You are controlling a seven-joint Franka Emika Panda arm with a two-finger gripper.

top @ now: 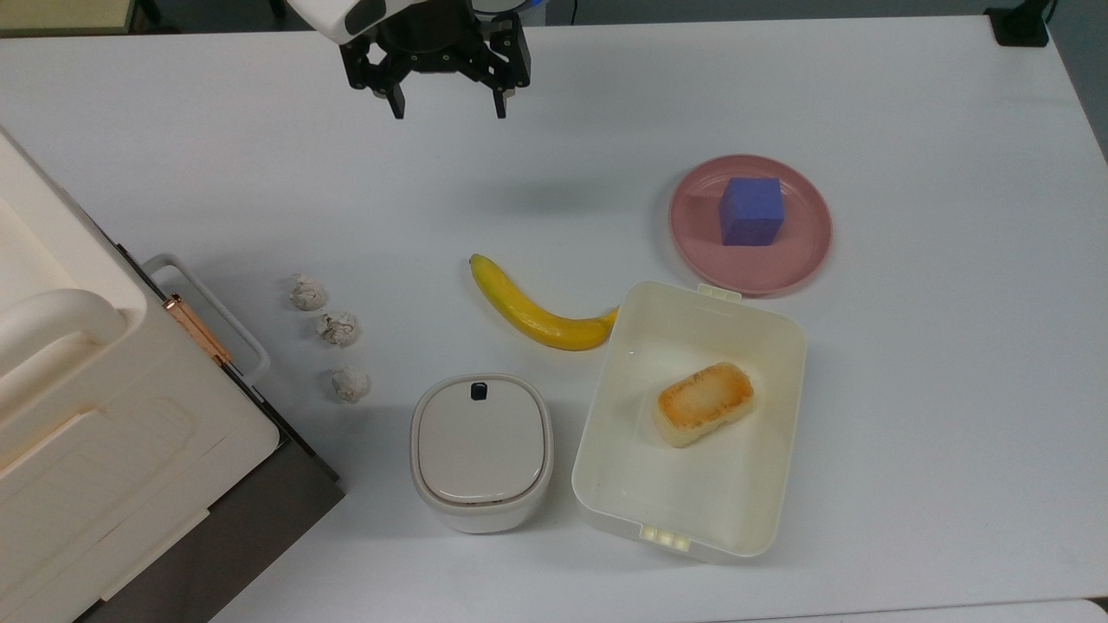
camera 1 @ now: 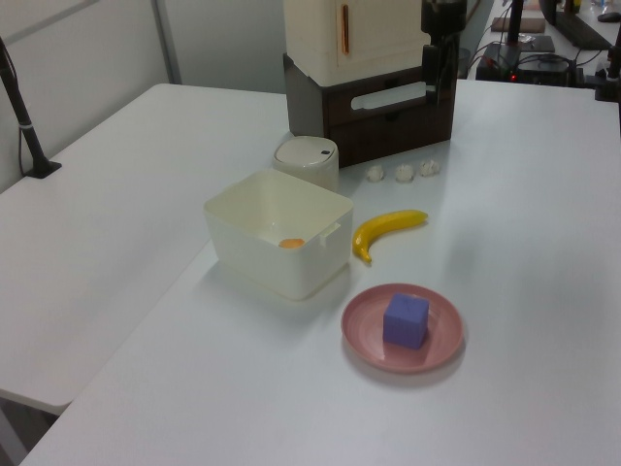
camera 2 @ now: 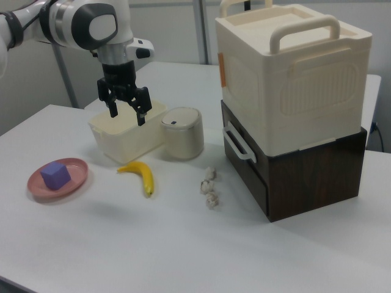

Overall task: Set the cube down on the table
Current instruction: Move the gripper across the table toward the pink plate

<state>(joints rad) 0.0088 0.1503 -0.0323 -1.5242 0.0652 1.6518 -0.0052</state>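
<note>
The blue-purple cube [top: 751,210] sits on a round pink plate [top: 801,258], near the middle of the plate. The plate rests on the big white table [top: 935,389]. The cube is not on the bare table yet. The gripper [top: 446,111] hangs in the air near the top edge of the top view, well apart from the cube and off to the top view's left of it. Its two black fingers [camera 2: 141,120] are spread wide with nothing between them. In the right view the gripper [camera 2: 127,116] points down in front of the cream box [camera 2: 125,141]. A yellow banana [top: 537,313] lies on the table between the gripper and the cream box [top: 606,450], and its one end touches the box wall. A toasted bread piece [top: 702,403] lies inside the box. A small round-cornered pot with a lid [top: 481,450] stands just beside the box. Three little white crumpled balls [top: 337,328] lie in a row near a big cream case [camera 2: 290,73] that sits on a dark brown drawer unit [camera 2: 305,168].
</note>
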